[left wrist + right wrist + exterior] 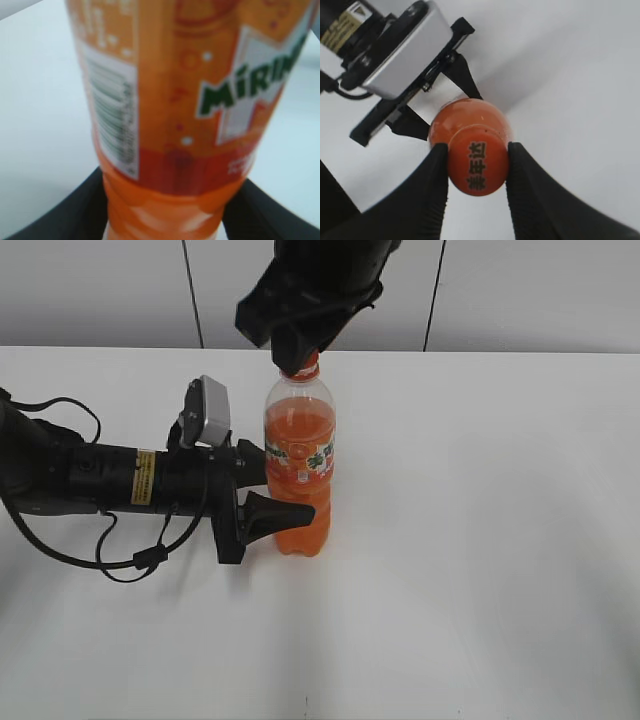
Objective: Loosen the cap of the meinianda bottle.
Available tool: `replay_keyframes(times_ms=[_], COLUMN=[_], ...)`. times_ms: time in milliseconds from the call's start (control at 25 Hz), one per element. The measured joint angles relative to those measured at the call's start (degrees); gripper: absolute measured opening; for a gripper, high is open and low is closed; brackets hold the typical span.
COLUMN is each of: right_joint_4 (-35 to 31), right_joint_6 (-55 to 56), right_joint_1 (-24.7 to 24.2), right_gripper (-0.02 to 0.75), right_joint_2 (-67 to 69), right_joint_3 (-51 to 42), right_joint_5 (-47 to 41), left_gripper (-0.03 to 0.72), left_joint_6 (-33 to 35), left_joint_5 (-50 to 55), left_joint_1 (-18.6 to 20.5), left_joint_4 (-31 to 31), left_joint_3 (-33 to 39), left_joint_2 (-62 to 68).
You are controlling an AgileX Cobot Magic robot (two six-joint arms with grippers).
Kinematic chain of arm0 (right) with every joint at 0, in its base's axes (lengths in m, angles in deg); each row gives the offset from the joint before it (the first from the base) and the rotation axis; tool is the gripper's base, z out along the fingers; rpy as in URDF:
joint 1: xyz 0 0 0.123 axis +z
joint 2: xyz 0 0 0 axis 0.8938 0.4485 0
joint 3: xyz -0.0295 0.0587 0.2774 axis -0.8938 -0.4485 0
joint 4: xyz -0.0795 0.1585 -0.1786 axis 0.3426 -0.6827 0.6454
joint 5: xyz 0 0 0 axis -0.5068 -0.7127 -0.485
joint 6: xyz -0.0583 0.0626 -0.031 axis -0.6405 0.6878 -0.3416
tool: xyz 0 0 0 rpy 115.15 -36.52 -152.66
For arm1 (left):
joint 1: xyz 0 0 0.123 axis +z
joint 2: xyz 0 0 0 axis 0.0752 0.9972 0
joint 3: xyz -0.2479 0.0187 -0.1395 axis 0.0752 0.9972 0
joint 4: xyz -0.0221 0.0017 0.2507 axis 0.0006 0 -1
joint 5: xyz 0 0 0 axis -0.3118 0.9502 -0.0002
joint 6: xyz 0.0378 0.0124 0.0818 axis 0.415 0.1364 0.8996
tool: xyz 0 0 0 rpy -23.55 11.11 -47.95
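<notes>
The meinianda bottle (pixel 299 465), clear plastic with orange drink and an orange-white-green label, stands upright on the white table. My left gripper (pixel 268 492) comes in from the left and is shut on the bottle's lower body; the left wrist view shows the bottle (pixel 185 110) filling the frame, a black finger on each side. My right gripper (pixel 298 358) comes down from above and is shut on the orange cap (pixel 478 166), one black finger pressed on each side. The cap's top carries dark characters. In the exterior view the cap is mostly hidden by the right gripper.
The white table (pixel 480 540) stretches around the bottle. The left arm (pixel 90 478), with its cables and silver camera (pixel 208 412), lies across the left side. A grey panelled wall (pixel 520 290) runs behind.
</notes>
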Motion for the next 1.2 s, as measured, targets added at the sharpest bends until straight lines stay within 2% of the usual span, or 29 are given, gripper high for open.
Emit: replay_keyframes(times_ms=[280, 480, 680, 1200], right_joint_4=[0.4, 0.4, 0.4, 0.4], right_joint_6=[-37.5, -49.1, -54.8, -55.6], right_joint_1=[0.0, 0.0, 0.0, 0.0], right_gripper=[0.269, 0.269, 0.269, 0.269], right_joint_2=[0.0, 0.0, 0.0, -2.7], right_joint_3=[0.0, 0.0, 0.0, 0.0], right_joint_5=[0.0, -0.1, -0.1, -0.1], left_gripper=[0.405, 0.405, 0.405, 0.405], left_joint_6=[-0.1, -0.3, -0.3, -0.3], left_joint_5=[0.0, -0.1, -0.1, 0.4], left_joint_1=[0.0, 0.1, 0.1, 0.1], left_joint_4=[-0.5, -1.1, -1.1, -2.5], left_joint_3=[0.0, -0.1, -0.1, -0.1], left_joint_2=[0.0, 0.0, 0.0, -0.4])
